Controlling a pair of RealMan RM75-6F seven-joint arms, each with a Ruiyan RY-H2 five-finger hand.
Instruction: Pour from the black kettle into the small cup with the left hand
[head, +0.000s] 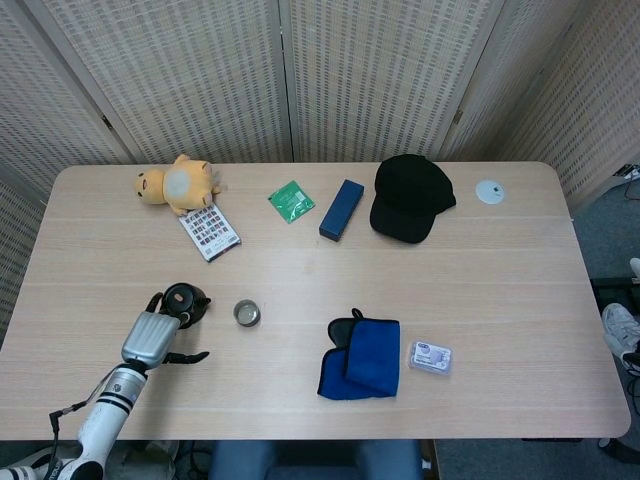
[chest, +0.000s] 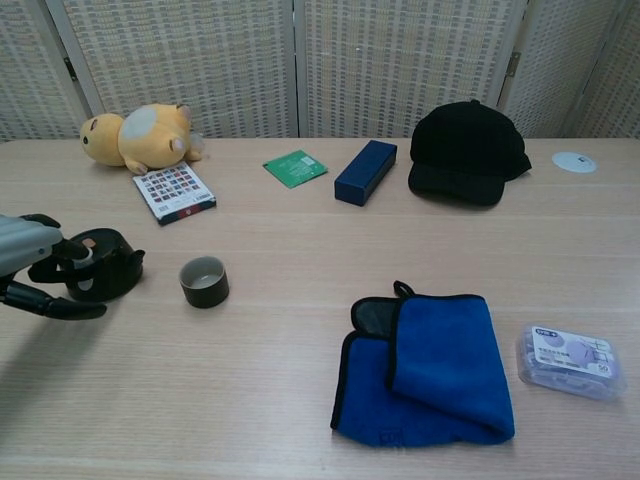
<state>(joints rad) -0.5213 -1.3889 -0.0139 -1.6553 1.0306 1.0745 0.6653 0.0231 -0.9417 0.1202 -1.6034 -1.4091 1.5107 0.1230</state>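
The black kettle stands upright near the table's front left edge, with the small cup just beside it. The left hand is spread out beside the kettle, holding nothing.

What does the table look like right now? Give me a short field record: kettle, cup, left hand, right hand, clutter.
kettle: black kettle upright on the table, near left edge
cup: small cup upright, just right of the kettle, apart from it
left hand: left hand at the kettle, fingers spread around it; firm grip not clear
right hand: not in view
clutter: blue cloth, black cap, plush toy
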